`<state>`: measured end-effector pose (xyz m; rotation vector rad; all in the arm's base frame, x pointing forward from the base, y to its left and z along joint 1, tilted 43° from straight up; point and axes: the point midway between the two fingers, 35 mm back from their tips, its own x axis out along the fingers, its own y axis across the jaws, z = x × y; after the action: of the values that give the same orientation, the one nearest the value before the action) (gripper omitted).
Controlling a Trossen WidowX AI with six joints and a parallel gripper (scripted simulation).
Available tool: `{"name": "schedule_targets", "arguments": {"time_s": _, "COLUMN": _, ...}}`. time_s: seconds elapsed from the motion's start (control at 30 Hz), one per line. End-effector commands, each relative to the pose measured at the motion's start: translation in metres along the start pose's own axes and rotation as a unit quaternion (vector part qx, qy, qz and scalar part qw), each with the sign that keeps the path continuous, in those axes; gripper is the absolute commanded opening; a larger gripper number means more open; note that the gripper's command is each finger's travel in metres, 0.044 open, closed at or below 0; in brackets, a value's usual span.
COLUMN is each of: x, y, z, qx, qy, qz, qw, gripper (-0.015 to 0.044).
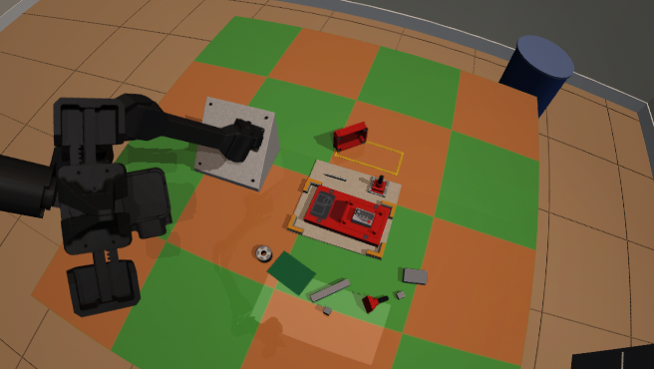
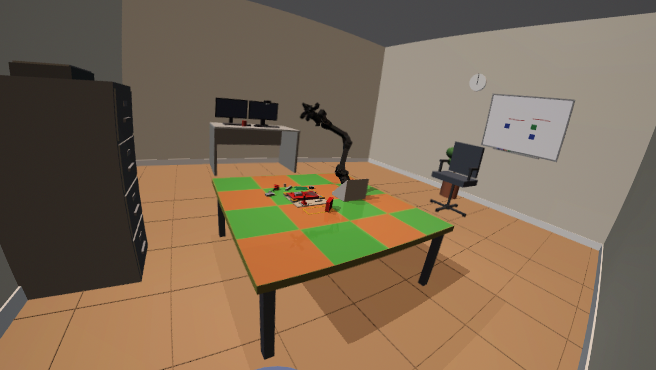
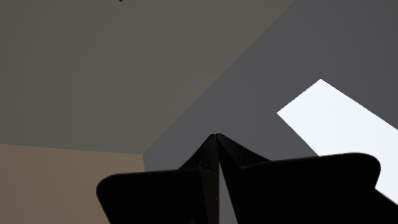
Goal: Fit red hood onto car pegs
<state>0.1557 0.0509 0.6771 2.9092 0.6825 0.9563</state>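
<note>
The hood, a red shell shaped like a shallow open box (image 1: 350,136) (image 2: 329,204), stands tipped up on an edge on the green-and-orange checkered table (image 1: 489,175) (image 2: 345,242), by a corner of a thin yellow outline (image 1: 384,146), so from my seat it is well off the car. The red toy car chassis (image 1: 340,227) (image 2: 302,196) lies between orange corner brackets on a beige jig board (image 1: 356,185), the grey ribbed engine block (image 1: 364,215) in place on its deck; the line-work on its dark panel I can't read at this size. Outward from there I see a silver ring-shaped wheel (image 1: 257,253), a dark green flat card (image 1: 291,272), a long grey bar (image 1: 330,290) and a red piece with a black stem (image 1: 371,303). My black gripper (image 2: 307,107) (image 3: 216,139) is up high, well away from the hood, clenched on nothing, its tips meeting in the wrist view. On the far wall, the white whiteboard (image 2: 527,112) carries red strokes with blue and green squares, and a round white clock (image 2: 477,82) hangs beside it.
</note>
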Motion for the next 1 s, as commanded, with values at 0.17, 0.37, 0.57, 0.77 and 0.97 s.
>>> {"name": "schedule_targets", "arguments": {"time_s": 0.17, "x": 0.035, "y": 0.031, "z": 0.078, "qx": 0.093, "qy": -0.068, "qz": 0.021, "qw": 0.993, "gripper": 0.0000}}
{"name": "schedule_targets", "arguments": {"time_s": 0.37, "x": 0.053, "y": 0.039, "z": 0.135, "qx": 0.148, "qy": -0.123, "qz": 0.035, "qw": 0.981, "gripper": 0.0000}}
{"name": "schedule_targets", "arguments": {"time_s": 0.57, "x": 0.065, "y": 0.030, "z": 0.189, "qx": 0.208, "qy": -0.177, "qz": 0.029, "qw": 0.962, "gripper": 0.0000}}
{"name": "schedule_targets", "arguments": {"time_s": 0.77, "x": 0.074, "y": 0.020, "z": 0.249, "qx": 0.246, "qy": -0.241, "qz": 0.035, "qw": 0.938, "gripper": 0.0000}}
{"name": "schedule_targets", "arguments": {"time_s": 0.97, "x": 0.076, "y": 0.008, "z": 0.314, "qx": 0.263, "qy": -0.314, "qz": 0.051, "qw": 0.911, "gripper": 0.0000}}
